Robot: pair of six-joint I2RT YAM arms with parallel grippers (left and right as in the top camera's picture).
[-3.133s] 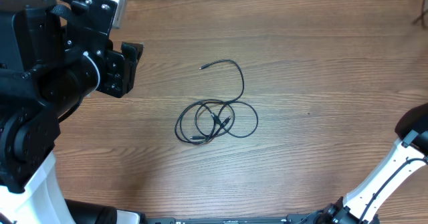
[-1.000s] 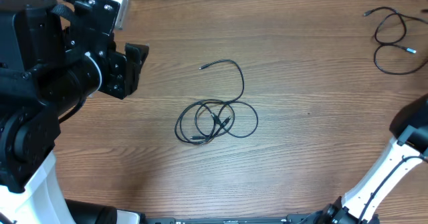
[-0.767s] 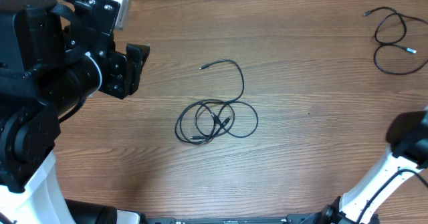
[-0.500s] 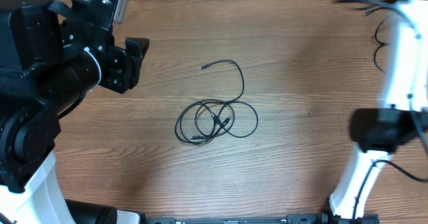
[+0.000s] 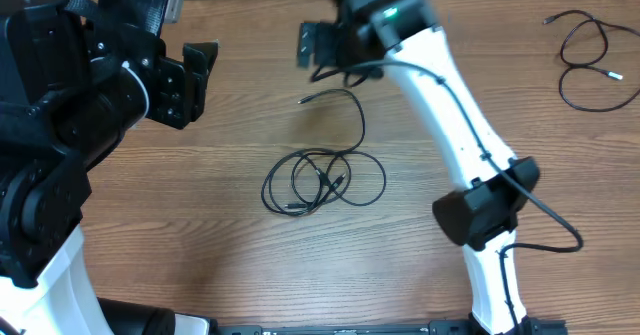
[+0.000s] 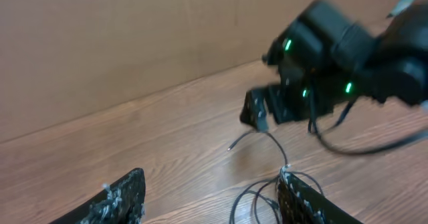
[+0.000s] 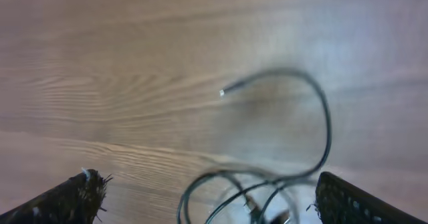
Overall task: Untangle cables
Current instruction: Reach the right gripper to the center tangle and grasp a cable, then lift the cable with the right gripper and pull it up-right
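Abt half done, it seems: a loose cable [image 5: 590, 70] is laid apart at the surface's [image 5: 520, 35] far right, the coiled bundle [image 5: 325, 180] mid-surface is not yet undone, w/ right claw [image 7: 210, 197] spread wide & empty above its plug end, left claw [image 6: 210, 198] likewise unclenched, nothing held.

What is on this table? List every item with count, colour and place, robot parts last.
tangled cables: one bundle, strand count unclear, black, table centre, one loose end curving toward the far side
separate cable: one, black, far right corner, apart from the bundle
table: one, brown wood grain, under everything
left arm: one, black and white, left edge
right arm: one, white with black joints, stretched across from the near right
left gripper: one, black, open, empty
right gripper: one, black, open, empty, above the loose end
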